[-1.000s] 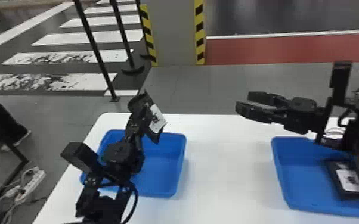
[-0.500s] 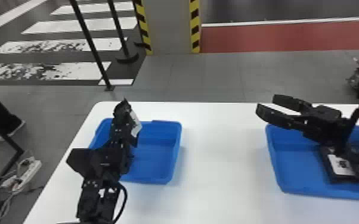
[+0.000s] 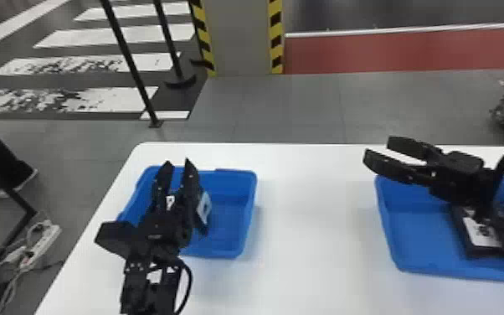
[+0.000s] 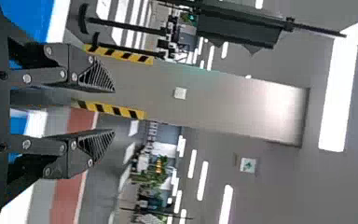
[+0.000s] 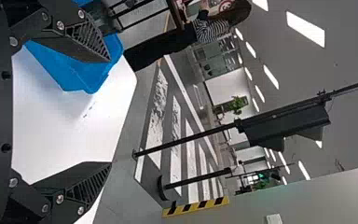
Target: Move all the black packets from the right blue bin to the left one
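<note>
The left gripper (image 3: 177,162) points toward the far rim of the left blue bin (image 3: 248,209), fingers spread, while the right gripper (image 3: 377,150), also spread, pokes past the inner edge of the right blue bin (image 3: 418,234). One labelled black packet (image 3: 204,207) shows at the left one's side, another (image 3: 479,234) lies under the right arm in its bin, and bare white table (image 3: 314,218) stretches between the bins.

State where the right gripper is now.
In the head view, the right gripper hangs open at the robot's right, its tips appearing near the far left corner of the right blue bin.
</note>
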Controlling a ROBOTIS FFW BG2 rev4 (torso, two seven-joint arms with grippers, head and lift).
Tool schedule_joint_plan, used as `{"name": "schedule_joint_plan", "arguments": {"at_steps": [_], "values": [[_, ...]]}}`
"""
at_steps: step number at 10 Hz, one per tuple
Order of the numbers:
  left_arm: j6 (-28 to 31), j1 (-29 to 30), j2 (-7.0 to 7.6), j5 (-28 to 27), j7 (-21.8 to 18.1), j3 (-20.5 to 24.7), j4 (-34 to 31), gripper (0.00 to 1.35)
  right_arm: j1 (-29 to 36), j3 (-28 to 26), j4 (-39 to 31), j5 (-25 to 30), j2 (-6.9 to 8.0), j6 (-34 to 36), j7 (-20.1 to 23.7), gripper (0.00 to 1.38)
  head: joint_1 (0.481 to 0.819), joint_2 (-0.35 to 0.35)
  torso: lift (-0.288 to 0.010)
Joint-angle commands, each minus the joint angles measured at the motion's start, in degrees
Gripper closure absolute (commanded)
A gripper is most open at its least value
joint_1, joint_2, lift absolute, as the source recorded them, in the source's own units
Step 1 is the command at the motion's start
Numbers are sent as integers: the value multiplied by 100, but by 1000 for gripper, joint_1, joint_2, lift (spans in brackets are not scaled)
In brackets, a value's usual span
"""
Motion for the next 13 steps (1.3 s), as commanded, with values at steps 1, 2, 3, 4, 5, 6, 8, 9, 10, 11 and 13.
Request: {"name": "schedule_joint_plan", "arguments": {"at_steps": [1, 2, 3, 4, 5, 6, 8, 9, 10, 11, 13], "values": [[-662, -89, -15, 372, -124, -261, 31, 415, 22, 0, 62, 63, -7, -2, -46, 262, 695, 158, -110], [-887, -131, -15, 758, -265, -543, 31, 510, 106, -9, -64, 256, -34, -2, -178, 262, 695, 153, -110], [-1154, -187, 0, 917, -353, -718, 31, 527, 359, -61, -402, 458, -51, -2, -424, 262, 695, 130, -110], [-1379, -187, -15, 952, -388, -736, 31, 476, 879, -237, -922, 485, -42, -2, -863, 262, 695, 104, -110], [-1464, -159, -15, 1005, -423, -710, 31, 343, 1540, -492, -1442, 458, 2, -2, -1434, 262, 695, 79, -110], [-1590, -89, -15, 996, -432, -692, 31, 186, 2131, -765, -1695, 291, 72, -86, -1927, 260, 695, 64, -110], [-1745, 66, -15, 978, -432, -710, 17, 107, 2679, -1195, -1822, 247, 151, -72, -2349, 268, 695, 4, -110], [-1745, 80, 0, 978, -432, -745, 17, 107, 2708, -1345, -1836, 379, 151, 111, -2524, 268, 695, -25, -110], [-1745, 66, 9, 987, -441, -780, 3, 107, 2708, -1441, -1836, 406, 151, 265, -2788, 268, 695, -60, -110], [-1703, 52, 18, 987, -476, -798, 3, 107, 2637, -1503, -1836, 423, 133, 434, -2981, 268, 695, -80, -110], [-1379, 122, 26, 978, -529, -798, -194, 107, 2272, -1538, -1625, 511, -16, 786, -3034, 268, 695, -132, -110]]}}
